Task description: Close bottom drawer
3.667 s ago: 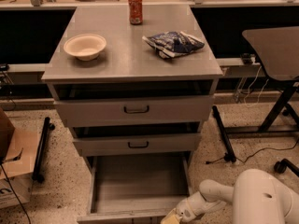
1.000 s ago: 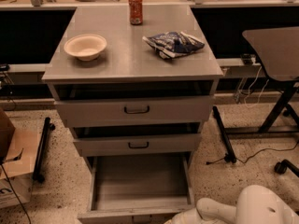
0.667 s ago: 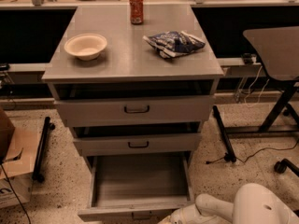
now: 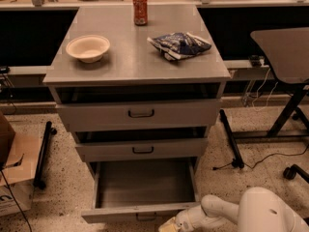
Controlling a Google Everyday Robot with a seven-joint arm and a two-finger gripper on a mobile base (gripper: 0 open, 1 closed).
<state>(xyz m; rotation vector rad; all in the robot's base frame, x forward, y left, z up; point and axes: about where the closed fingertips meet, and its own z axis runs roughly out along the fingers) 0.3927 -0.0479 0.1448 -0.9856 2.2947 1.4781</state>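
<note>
Bottom drawer [image 4: 144, 186], the grey one with the long shallow tray and the narrowest front, is pulled well out at lower centre of the frame. Tray interior is fully visible. Its small dark loop handle [image 4: 145, 218] sits on the front panel, almost at the bottom edge.

The robot's cream-coloured hand [image 4: 169, 224] is at the bottom edge, just right of that handle and right up against the drawer front's right end. Can't tell if it actually touches. It's mostly cut off by the frame, so I can't tell its state either.

The white arm [image 4: 218, 209] runs roughly level from the lower right corner leftwards to the hand, low to the floor. The rounded white link [image 4: 270, 214] behind it fills the corner.

Above the bottom drawer are the mid-sized grey drawer [image 4: 142, 150] and the widest grey drawer [image 4: 140, 114], each with a dark gap over its front.

On top of the grey desk [image 4: 130, 64]:
- a cream round bowl [image 4: 88, 48], left
- a red drink can [image 4: 140, 8], upright at the back centre
- a crumpled blue-and-white snack bag [image 4: 179, 45], right

A brown cardboard box [image 4: 12, 175] sits on the speckled floor at the left edge.
</note>
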